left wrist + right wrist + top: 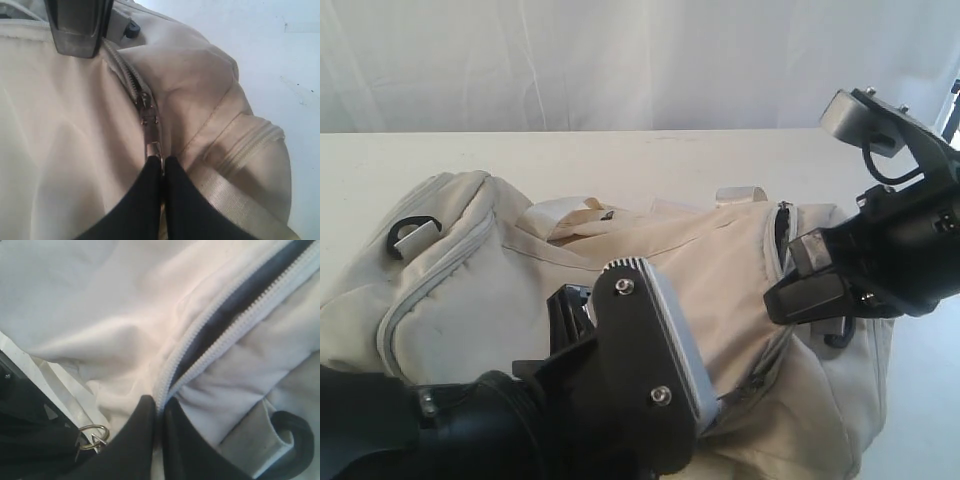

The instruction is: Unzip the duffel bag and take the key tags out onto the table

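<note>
The cream-white duffel bag (500, 280) lies across the table (620, 150). My left gripper (163, 165) is shut on the metal zipper pull (154, 147), just behind the slider (145, 102). In the exterior view its fingers are hidden behind its own wrist mount. My right gripper (160, 407) is shut on the bag's fabric at the end of the zipper (200, 335). There the teeth stand parted and show dark lining (235, 307). In the exterior view the right gripper (775, 298) sits at the bag's right end. The key tags are out of view.
A black D-ring (412, 228) sits on the bag's left end, another (295, 440) near my right gripper. A small metal ring (95, 436) shows beside the left gripper body. The satin strap (240, 200) runs under my left fingers. A white curtain (620, 60) backs the table.
</note>
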Robot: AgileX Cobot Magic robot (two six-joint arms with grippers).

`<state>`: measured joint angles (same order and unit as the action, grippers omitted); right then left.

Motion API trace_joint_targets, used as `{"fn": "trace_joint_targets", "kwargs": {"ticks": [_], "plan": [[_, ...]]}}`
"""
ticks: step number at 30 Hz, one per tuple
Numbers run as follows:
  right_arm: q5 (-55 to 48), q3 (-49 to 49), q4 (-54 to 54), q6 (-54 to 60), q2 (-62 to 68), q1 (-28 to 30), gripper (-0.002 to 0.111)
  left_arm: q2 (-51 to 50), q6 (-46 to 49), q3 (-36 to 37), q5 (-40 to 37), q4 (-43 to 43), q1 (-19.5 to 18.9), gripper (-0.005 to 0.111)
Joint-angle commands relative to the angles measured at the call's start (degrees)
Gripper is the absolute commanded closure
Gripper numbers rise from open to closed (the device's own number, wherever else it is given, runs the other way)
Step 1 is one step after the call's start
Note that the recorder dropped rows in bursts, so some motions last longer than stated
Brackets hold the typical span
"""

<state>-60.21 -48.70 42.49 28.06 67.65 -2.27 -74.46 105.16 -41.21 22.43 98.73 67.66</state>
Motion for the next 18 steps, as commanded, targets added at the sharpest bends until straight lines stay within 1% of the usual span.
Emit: {"fn": "trace_joint_targets", "kwargs": {"ticks": [1, 9, 11, 14, 17, 18], "plan": [[2.49, -0.10, -1.28, -0.01, -0.16, -0.01, 0.107, 1.88, -1.75, 2.13, 0.09, 1.22, 0.38, 0.107], [3.48, -0.10, -1.40, -0.14, -0.16, -0.01, 0.107, 3.13, -3.19, 4.45, 0.09, 1.22, 0.38, 0.107], [4.05, -0.10, -1.74, -0.24, -0.25, 0.09, 0.107, 3.35, -4.55, 4.45, 1.30, 1.22, 0.38, 0.107], [5.62, -0.10, -4.76, -3.11, -0.98, 0.09, 0.107, 3.82, -6.15, 4.45, 1.99, 1.22, 0.38, 0.107], [6.97, -0.10, -10.35, -7.86, -2.91, 0.09, 0.108, 4.21, -8.24, 4.77, 2.26, 1.22, 0.38, 0.107], [6.97, -0.10, -10.35, -7.86, -3.19, 0.09, 0.108, 4.21, -8.54, 5.05, 2.26, 1.22, 0.38, 0.107]]}}
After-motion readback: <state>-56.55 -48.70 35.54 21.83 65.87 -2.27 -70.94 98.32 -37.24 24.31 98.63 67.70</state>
